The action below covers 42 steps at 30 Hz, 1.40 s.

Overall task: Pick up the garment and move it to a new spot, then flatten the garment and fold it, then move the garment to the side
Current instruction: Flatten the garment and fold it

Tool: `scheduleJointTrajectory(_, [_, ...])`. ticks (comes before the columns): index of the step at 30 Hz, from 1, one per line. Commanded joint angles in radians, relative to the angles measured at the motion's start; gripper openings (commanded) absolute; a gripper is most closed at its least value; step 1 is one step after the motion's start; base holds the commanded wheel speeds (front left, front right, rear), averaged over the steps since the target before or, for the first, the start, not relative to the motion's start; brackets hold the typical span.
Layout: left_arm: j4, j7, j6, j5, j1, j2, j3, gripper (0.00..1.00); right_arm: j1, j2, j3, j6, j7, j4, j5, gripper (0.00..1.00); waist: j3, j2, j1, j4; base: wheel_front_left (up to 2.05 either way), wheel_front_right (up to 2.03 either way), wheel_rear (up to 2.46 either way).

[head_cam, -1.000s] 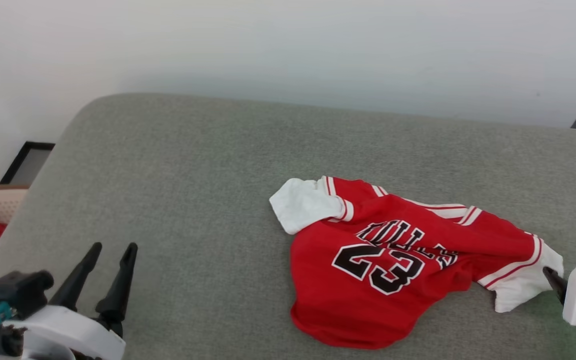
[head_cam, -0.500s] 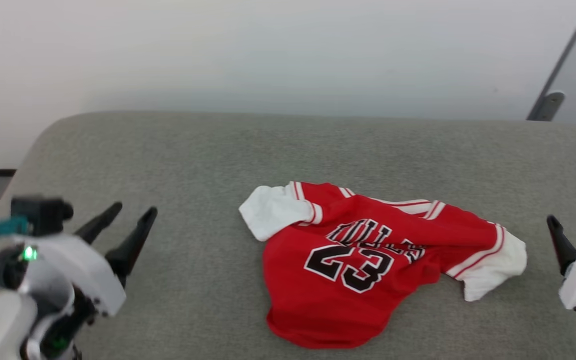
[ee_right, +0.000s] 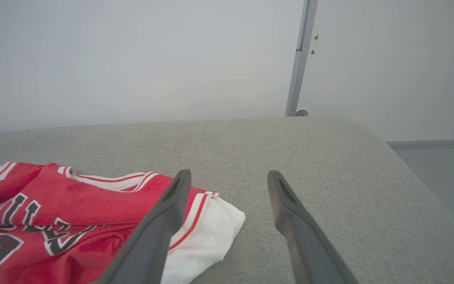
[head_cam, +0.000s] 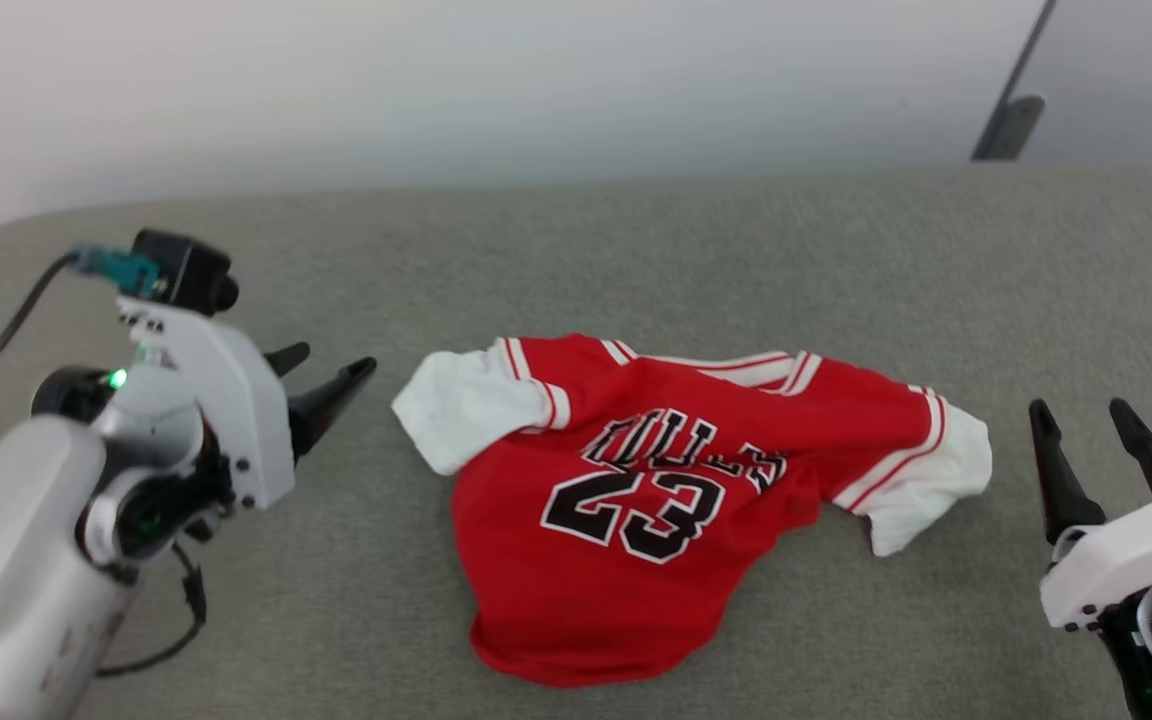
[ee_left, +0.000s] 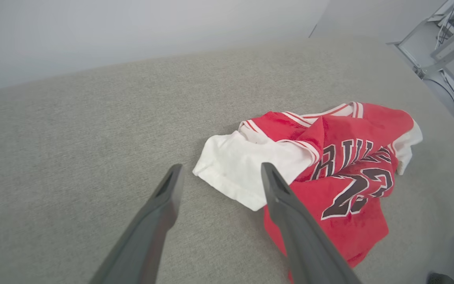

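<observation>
Bright, even, diffuse light with no glare. Faint soft shadow beneath garment (head_cam: pixel 586 600), near edge. Far wall (head_cam: pixel 436 80) washed pale. Wrist views bend at edges.

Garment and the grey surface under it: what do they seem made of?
Garment: soft matte knit, likely polyester jersey; it wrinkles and drapes limply. Grey surface: woven upholstery fabric, matte, with a fine heathered weave and rounded, padded-looking edges.

The garment (head_cam: pixel 626 580) is showing a black, white-outlined 23 on its red front; above it, creased lettering is reading "ULLS", possibly "BULLS", the first letter being folded under.
</observation>
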Motion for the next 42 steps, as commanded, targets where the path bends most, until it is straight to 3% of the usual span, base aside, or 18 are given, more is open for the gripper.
scheduleJointTrajectory(1, [0.022, 0.028, 0.0, -0.003, -0.031, -0.01, -0.008, 1.0, -0.003, 0.011, 0.004, -0.001, -0.005, -0.015, -0.013, 1.0, 0.05, 0.0, 0.0, -0.042, 0.0, 0.0, 0.0])
scheduleJointTrajectory(15, [0.269, 0.133, -0.035, 0.026, -0.185, -0.055, -0.077, 1.0, -0.052, 0.069, 0.023, -0.001, -0.056, -0.105, -0.038, 1.0, 0.192, 0.0, 0.0, -0.112, 0.0, 0.0, 0.0])
scheduleJointTrajectory(28, [0.468, 0.147, -0.052, 0.017, -0.196, -0.12, -0.121, 1.0, -0.077, 0.09, 0.021, -0.001, -0.066, -0.102, -0.051, 1.0, 0.234, 0.0, 0.0, -0.112, 0.0, 0.0, 0.0])
scheduleJointTrajectory(29, [0.477, 0.147, -0.055, 0.014, -0.196, -0.128, -0.125, 0.45, -0.081, 0.09, 0.021, -0.001, -0.066, -0.102, -0.052, 1.0, 0.234, 0.0, 0.0, -0.11, 0.0, 0.0, 0.0])
scheduleJointTrajectory(30, [0.487, 0.147, -0.06, 0.005, -0.198, -0.133, -0.126, 0.0, -0.084, 0.09, 0.02, -0.001, -0.066, -0.1, -0.052, 1.0, 0.234, 0.0, 0.0, -0.109, 0.0, 0.0, 0.0])
scheduleJointTrajectory(34, [0.507, 0.14, -0.068, -0.011, -0.209, -0.144, -0.124, 0.0, -0.082, 0.089, 0.016, -0.001, -0.069, -0.102, -0.054, 1.0, 0.228, 0.0, 0.0, -0.097, 0.0, 0.0, 0.0])
scheduleJointTrajectory(42, [0.511, 0.052, -0.074, 0.019, -0.242, -0.076, -0.115, 0.0, -0.063, 0.077, 0.002, -0.001, -0.062, -0.104, -0.061, 1.0, 0.19, 0.0, 0.0, -0.057, 0.0, 0.0, 0.0])
